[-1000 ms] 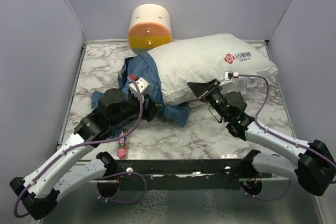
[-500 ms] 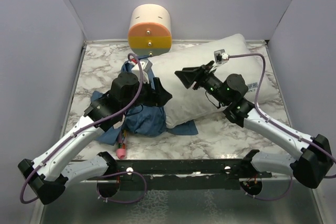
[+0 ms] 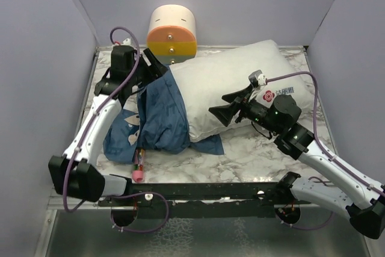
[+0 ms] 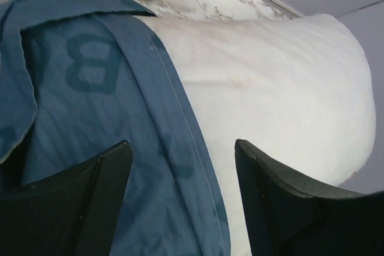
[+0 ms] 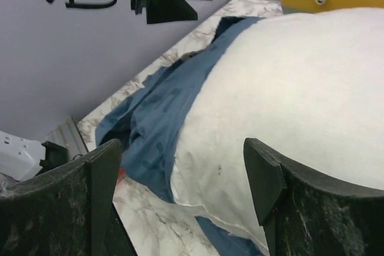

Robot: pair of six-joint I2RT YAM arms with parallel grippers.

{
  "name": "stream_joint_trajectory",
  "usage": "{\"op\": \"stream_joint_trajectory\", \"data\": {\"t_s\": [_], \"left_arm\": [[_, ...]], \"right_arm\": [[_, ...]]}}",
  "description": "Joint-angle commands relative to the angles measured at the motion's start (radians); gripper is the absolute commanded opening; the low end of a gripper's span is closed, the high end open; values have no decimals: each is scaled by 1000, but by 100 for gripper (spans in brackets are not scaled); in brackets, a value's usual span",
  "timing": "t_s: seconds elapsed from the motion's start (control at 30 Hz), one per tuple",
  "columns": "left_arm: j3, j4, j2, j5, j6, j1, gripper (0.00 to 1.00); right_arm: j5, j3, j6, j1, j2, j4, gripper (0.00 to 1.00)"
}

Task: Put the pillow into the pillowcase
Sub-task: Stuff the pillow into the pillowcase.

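Overhead and wrist views of a two-arm bench with a pillow [image 3: 240,76] partly inside a pillowcase [image 3: 157,115]. The pillow lies slantwise across the far half of the marble table [image 3: 252,151], its right end bare and bearing a red printed logo [image 3: 265,95]. Its left end is covered by the blue pillowcase, whose stitched hem crosses the white fabric from far to near. The rest of the pillowcase lies bunched on the table to the left, and a flap of it shows from under the pillow's near edge. Left gripper [image 3: 151,64]: raised at the far left corner of the pillow, next to a cream-and-orange cylinder [image 3: 172,31] at the back wall. Its jaws stand apart. In the left wrist view they frame the hem, with blue cloth on one side and white pillow on the other; whether either finger touches the cloth cannot be told. Right gripper [image 3: 224,106]: held over the near side of the pillow, pointing left towards the hem, jaws spread wide with no cloth between them. The right wrist view shows the pillow's bulge, the crumpled pillowcase beyond it and the left gripper above
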Motion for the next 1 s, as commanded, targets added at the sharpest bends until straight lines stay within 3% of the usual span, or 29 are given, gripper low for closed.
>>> {"op": "stream_joint_trajectory", "data": {"t_s": [0.0, 0.2, 0.4, 0.43, 0.53, 0.57, 0.7, 0.97], "left_arm": [[167, -112, 174, 55, 95, 52, 73], [228, -123, 342, 113, 90, 61, 80], [216, -51, 414, 224, 37, 51, 78], [211, -46, 423, 237, 33, 44, 76], [173, -1, 434, 288, 23, 25, 43], [162, 18, 431, 295, 23, 19, 39], [164, 93, 378, 250, 145, -33, 2], [70, 271, 147, 63, 540, -209, 0]], "right_arm": [[96, 77, -51, 0, 15, -183, 83], [128, 172, -78, 0, 107, -235, 84], [116, 195, -70, -3, 153, -201, 84], [115, 199, -71, -3, 159, -200, 84], [125, 212, -78, -6, 169, -194, 84], [129, 219, -82, -8, 171, -192, 84], [132, 255, -94, -26, 190, -189, 84], [64, 390, -110, -171, 274, -213, 85]]}}
